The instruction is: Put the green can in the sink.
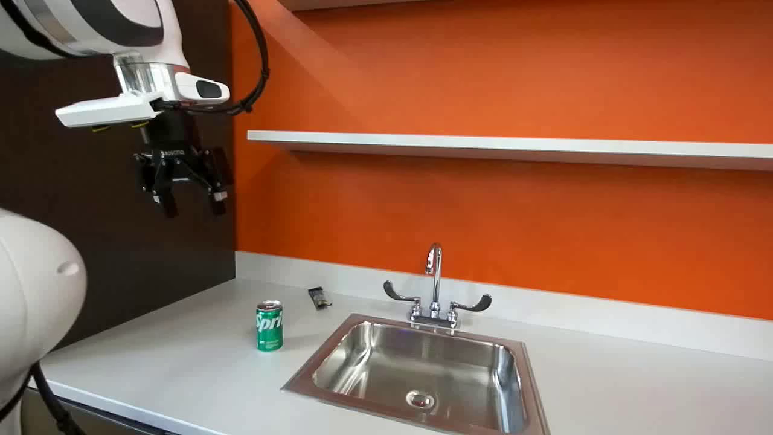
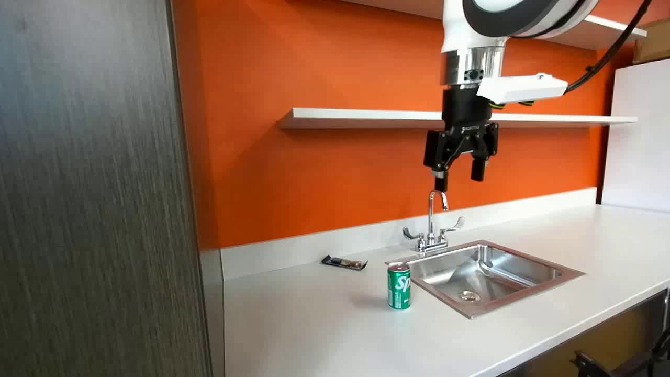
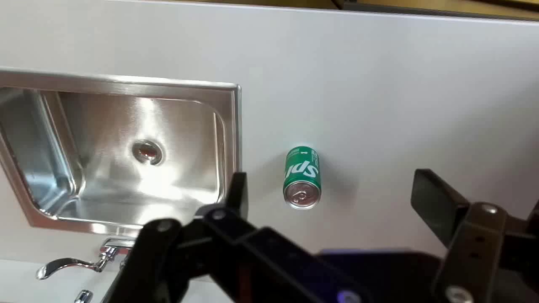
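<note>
The green can (image 1: 269,327) stands upright on the counter beside the sink, and also shows in an exterior view (image 2: 399,287). In the wrist view the can (image 3: 302,170) is seen from above, between the finger lines but well below them. The sink (image 1: 348,396) is a steel basin with a drain; it shows in an exterior view (image 2: 549,287) and in the wrist view (image 3: 185,88). My gripper (image 1: 193,207) is open and empty, high above the counter. It also shows in an exterior view (image 2: 459,178), and its spread fingers show in the wrist view (image 3: 330,189).
A chrome faucet (image 1: 435,281) with two handles stands at the sink's back rim. A small dark wrapper (image 1: 319,298) lies behind the can, also visible in an exterior view (image 2: 344,262). A white shelf (image 1: 513,145) runs along the orange wall. A dark panel (image 2: 99,209) bounds the counter.
</note>
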Tool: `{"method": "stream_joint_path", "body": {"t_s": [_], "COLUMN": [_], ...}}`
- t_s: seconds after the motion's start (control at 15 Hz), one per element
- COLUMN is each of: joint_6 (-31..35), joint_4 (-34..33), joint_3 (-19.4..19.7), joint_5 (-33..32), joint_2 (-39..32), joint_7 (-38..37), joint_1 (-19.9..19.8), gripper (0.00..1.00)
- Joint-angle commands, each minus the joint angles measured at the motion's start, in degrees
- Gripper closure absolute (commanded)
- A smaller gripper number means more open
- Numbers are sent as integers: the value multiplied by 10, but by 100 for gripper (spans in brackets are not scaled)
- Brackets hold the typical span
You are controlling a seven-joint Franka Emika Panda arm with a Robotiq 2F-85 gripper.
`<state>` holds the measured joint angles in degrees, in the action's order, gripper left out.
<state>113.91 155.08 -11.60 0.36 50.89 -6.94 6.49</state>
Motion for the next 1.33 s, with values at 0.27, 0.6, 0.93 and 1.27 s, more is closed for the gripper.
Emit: {"method": "stream_joint_path", "body": {"t_s": [0.27,0.6,0.93,1.27], "joint_6": [-1,-9,-1,28], "joint_4": [-1,-29,-60,-95], "joint_3": [3,5,5,9], "joint_5": [-3,5,9,9], "joint_2": [-2,-52,-121,-202], "joint_7": [-3,-3,-4,-2], "joint_1": [4,4,4,2], "gripper": [0,0,0,0]}}
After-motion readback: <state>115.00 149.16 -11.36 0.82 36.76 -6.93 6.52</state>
